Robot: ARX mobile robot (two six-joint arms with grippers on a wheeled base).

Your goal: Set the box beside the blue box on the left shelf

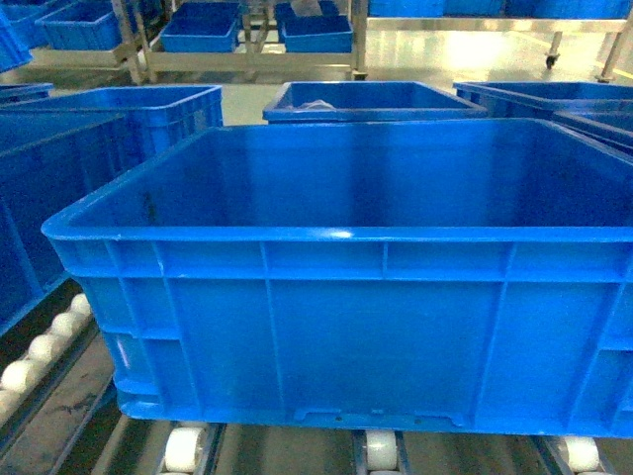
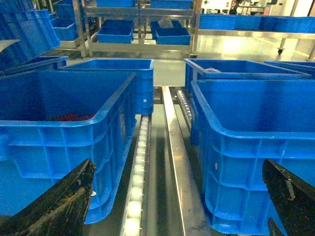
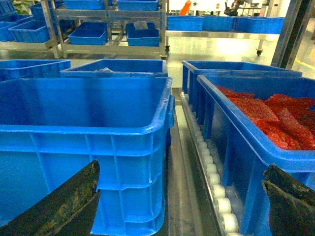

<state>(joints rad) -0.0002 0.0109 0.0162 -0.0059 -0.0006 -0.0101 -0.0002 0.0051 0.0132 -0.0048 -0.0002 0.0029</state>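
The box (image 1: 346, 297), a large bright-blue ribbed crate, stands empty on the white rollers (image 1: 185, 447) of the left shelf and fills the head view. A second blue box (image 1: 59, 188) stands close on its left. In the left wrist view my left gripper (image 2: 178, 167) is open, with its dark fingers (image 2: 69, 196) spread across the gap between the blue box (image 2: 59, 123) and the box (image 2: 256, 137). Along the box's other side (image 3: 83, 128), my right gripper (image 3: 181, 169) is open as well, and nothing lies between its fingers (image 3: 74, 201). Neither gripper shows in the head view.
A crate holding red packets (image 3: 275, 118) stands right of the box, across a roller track (image 3: 211, 172). A steel rail (image 2: 172, 147) runs down the left gap. More blue crates (image 1: 371, 99) sit behind, and racks with crates (image 1: 247, 30) stand across the aisle.
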